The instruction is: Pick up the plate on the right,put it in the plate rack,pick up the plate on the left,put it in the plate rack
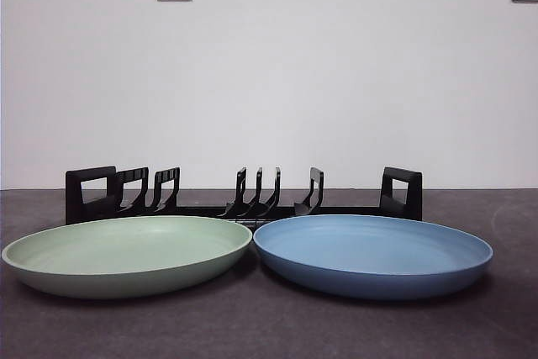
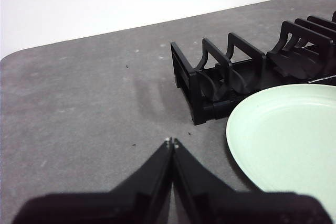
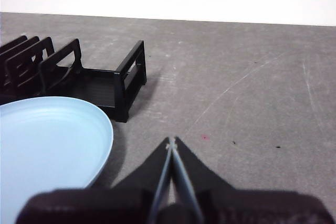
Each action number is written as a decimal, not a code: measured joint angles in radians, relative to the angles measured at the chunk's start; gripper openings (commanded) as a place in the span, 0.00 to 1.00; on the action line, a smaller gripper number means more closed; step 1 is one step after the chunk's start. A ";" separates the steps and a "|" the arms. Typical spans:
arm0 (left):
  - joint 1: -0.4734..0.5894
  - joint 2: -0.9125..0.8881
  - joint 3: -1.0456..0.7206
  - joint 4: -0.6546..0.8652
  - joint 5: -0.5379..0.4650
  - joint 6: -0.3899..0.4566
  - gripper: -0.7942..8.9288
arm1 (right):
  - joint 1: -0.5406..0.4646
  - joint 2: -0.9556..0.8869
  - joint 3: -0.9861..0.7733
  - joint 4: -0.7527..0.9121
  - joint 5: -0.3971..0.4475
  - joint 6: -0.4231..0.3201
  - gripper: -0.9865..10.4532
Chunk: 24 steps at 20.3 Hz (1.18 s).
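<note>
Right gripper: the right gripper (image 3: 171,141) had its two black jaws pressed together with nothing between them. It hung above the bare table, off past the rack's right end, so it looked ready to start.
Left gripper: the left gripper (image 2: 171,142) was squeezed closed and empty too. It waited off past the rack's left end.
Blue plate: the blue plate (image 1: 372,253) lay flat just in front of the rack's right half. No gripper touched it. It should go first, I think.
Green plate: the green plate (image 1: 128,253) lay flat just in front of the rack's left half, nearly touching the blue one.
Plate rack: the plate rack (image 1: 244,197) stood with all its slots empty.
Table: the grey table (image 1: 269,325) held the rack and both plates.
</note>
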 measured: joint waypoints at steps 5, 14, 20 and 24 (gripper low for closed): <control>0.000 0.000 0.000 0.000 0.012 0.001 0.08 | 0.000 0.000 0.000 0.000 -0.001 0.010 0.09; 0.000 0.000 0.000 0.008 0.175 -0.234 0.08 | 0.000 0.000 0.000 0.003 -0.003 0.434 0.09; 0.000 0.000 0.000 0.010 0.187 -0.415 0.08 | 0.000 0.000 -0.002 0.011 -0.004 0.645 0.09; 0.000 0.000 0.000 0.013 0.227 -0.479 0.07 | 0.000 0.000 -0.002 0.015 -0.005 0.679 0.08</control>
